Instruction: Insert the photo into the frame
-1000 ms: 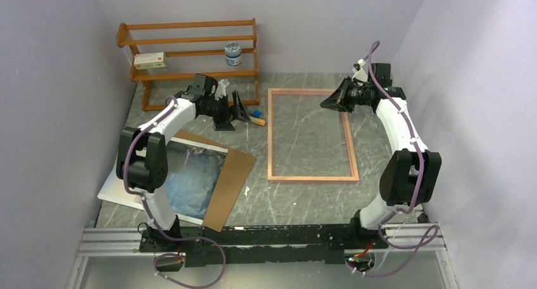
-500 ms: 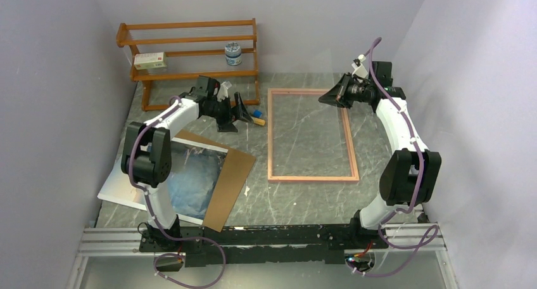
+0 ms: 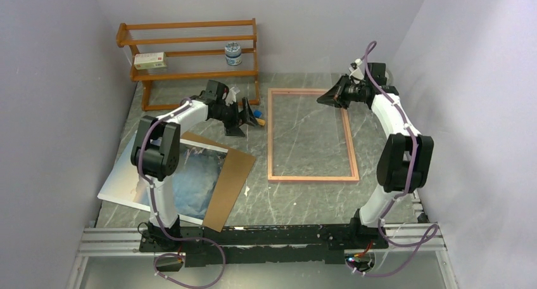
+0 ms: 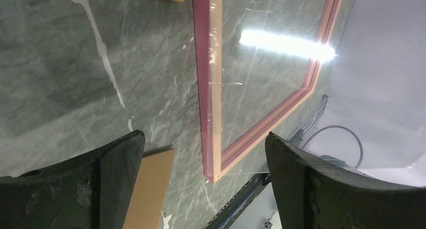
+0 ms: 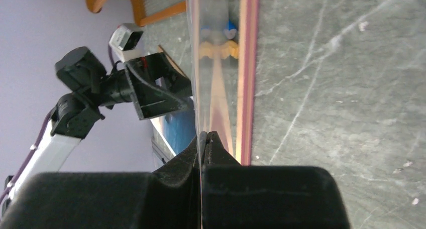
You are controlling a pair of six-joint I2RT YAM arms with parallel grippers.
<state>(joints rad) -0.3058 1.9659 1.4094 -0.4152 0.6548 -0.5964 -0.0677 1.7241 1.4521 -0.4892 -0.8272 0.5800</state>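
the clear pane (image 5: 198, 63) is pinched tight by the right gripper (image 5: 206, 136); the left gripper (image 4: 203, 138) is held wide open. the photo (image 3: 196, 175) looks thin and floppy, probably best taken by an edge.

The table (image 3: 304, 200) is bare in front of the frame (image 3: 270, 143). It is also bare in a strip between the frame and the brown board (image 3: 233, 178). A gripper can come down in those spots. The brown board lies under the right part of the photo (image 3: 190, 175), so only part of the board shows. The left arm (image 3: 155, 153) reaches over the photo's far end. The left gripper (image 3: 246, 116) has its fingers wide apart. It hangs between the rack (image 3: 190, 48) and the frame's far left corner, right by a small blue and orange thing (image 3: 258, 119). The right gripper (image 3: 324, 99) is over the frame's far right corner, pinching the edge of a clear sheet (image 5: 195, 63). Walls stand close on both sides.
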